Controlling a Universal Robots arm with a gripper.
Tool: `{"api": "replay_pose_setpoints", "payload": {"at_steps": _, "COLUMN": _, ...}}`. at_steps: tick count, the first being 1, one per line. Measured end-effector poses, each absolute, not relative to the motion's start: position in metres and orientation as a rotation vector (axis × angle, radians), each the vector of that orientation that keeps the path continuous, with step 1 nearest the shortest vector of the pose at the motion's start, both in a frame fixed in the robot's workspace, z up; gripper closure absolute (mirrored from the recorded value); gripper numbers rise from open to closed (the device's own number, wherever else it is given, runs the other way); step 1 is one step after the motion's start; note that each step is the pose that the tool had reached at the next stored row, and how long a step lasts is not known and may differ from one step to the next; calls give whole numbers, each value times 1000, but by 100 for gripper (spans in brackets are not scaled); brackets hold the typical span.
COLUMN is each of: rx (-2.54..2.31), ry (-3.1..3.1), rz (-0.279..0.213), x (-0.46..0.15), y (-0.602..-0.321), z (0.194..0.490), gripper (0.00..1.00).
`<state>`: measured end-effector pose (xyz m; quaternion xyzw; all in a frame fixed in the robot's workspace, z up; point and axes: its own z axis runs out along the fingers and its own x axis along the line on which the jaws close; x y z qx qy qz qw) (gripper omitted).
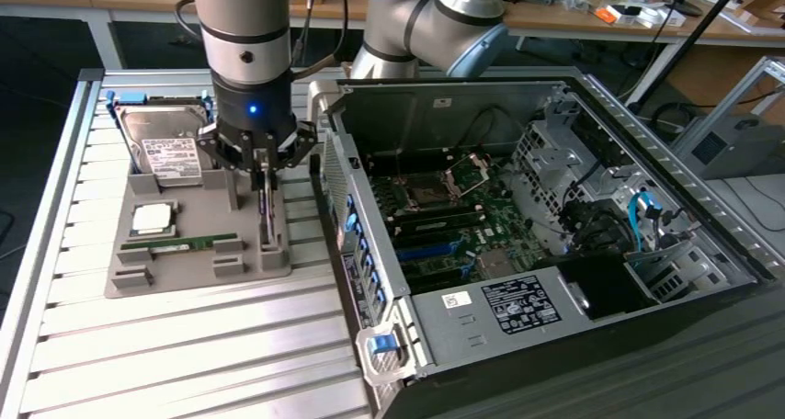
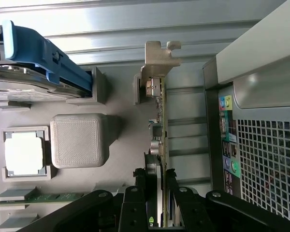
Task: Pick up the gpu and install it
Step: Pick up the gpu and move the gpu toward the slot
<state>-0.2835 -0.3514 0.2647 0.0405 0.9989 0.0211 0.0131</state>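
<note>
The gpu (image 2: 160,126) showed a dark edge dotted with small silver parts, and its bracket (image 2: 159,58) was pale metal. The claw (image 2: 160,178) was black. The holder (image 2: 121,145) was plain grey, the RAM stick (image 2: 58,197) green and the drive caddy (image 2: 43,53) bright blue. The tabletop (image 1: 184,345) was ribbed silver. The case grille (image 2: 266,164) was a pale mesh of square holes.

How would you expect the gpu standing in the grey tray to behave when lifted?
The gpu looks thin and rigid, so probably stiff and light. Standing on edge in the tray, it may tip once freed. Exposed components suggest fragility.
</note>
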Motion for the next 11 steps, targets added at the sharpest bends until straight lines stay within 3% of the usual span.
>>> {"api": "replay_pose_setpoints", "payload": {"at_steps": 11, "rx": 126, "ry": 3112, "rz": 66, "x": -283, "y": -351, "z": 269, "gripper": 73}}
